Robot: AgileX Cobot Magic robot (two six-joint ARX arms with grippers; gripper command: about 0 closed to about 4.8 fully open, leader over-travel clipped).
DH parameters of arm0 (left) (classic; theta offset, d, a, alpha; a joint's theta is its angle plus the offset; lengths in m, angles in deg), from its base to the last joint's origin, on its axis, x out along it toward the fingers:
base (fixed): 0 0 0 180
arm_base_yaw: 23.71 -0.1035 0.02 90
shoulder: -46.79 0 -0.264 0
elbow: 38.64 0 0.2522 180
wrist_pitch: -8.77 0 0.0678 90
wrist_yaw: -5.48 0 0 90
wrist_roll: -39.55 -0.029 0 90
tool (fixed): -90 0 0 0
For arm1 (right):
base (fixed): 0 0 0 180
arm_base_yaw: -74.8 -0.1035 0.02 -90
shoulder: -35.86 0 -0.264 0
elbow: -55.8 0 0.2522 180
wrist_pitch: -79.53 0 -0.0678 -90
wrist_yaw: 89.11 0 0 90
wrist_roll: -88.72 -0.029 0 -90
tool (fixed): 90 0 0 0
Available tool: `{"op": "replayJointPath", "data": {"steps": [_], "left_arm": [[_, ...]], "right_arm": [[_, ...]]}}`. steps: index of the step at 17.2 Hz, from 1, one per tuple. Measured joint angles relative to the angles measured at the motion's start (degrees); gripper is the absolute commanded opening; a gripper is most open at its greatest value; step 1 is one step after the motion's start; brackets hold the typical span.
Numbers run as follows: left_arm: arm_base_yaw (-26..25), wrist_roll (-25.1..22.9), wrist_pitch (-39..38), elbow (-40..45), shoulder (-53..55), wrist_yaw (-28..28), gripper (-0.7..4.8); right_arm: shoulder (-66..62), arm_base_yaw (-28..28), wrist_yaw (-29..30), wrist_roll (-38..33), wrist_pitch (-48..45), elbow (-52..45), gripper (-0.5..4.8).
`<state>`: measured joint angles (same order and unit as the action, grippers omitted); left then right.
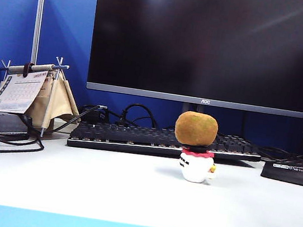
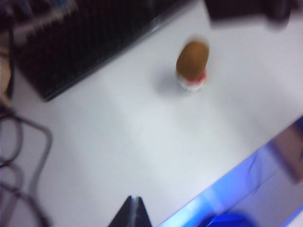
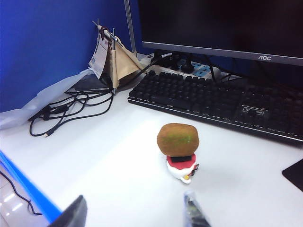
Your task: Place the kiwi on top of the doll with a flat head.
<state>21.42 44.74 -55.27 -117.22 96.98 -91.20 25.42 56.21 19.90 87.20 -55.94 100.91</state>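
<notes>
Left wrist view blurred; kiwi [image 2: 192, 58] hides the doll's [image 2: 191, 83] cap.

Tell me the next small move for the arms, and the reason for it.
Probably none beyond keeping both arms clear. The kiwi already rests on the flat-headed doll, upright on the table before the keyboard. The left gripper is shut and well away from it; the right gripper is open, nearer but apart, holding nothing. Any approach risks toppling the balanced fruit.
</notes>
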Motion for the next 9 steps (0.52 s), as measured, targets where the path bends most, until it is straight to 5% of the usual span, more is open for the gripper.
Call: {"op": "replayJointPath", "data": {"steps": [3, 4, 7, 9], "left_arm": [[0.1, 2.3, 16.5, 22.9, -17.1, -0.4, -0.05], [0.2, 2.3, 21.0, 28.9, -21.7, -0.8, -0.05], [0.2, 2.3, 32.0, 43.9, -34.2, -4.8, -0.05], [0.1, 2.3, 36.6, 49.7, -37.4, -9.1, -0.05]], "right_arm": [[0.0, 0.0, -1.7, -0.1, -0.8, -1.2, 1.51], [0.0, 0.0, -2.3, -0.1, -0.8, -1.8, 0.03], [0.4, 0.0, -4.3, -0.1, -0.2, -2.8, -0.02], [2.0, 0.0, -12.7, -0.1, -0.5, -4.9, -0.02]]}}
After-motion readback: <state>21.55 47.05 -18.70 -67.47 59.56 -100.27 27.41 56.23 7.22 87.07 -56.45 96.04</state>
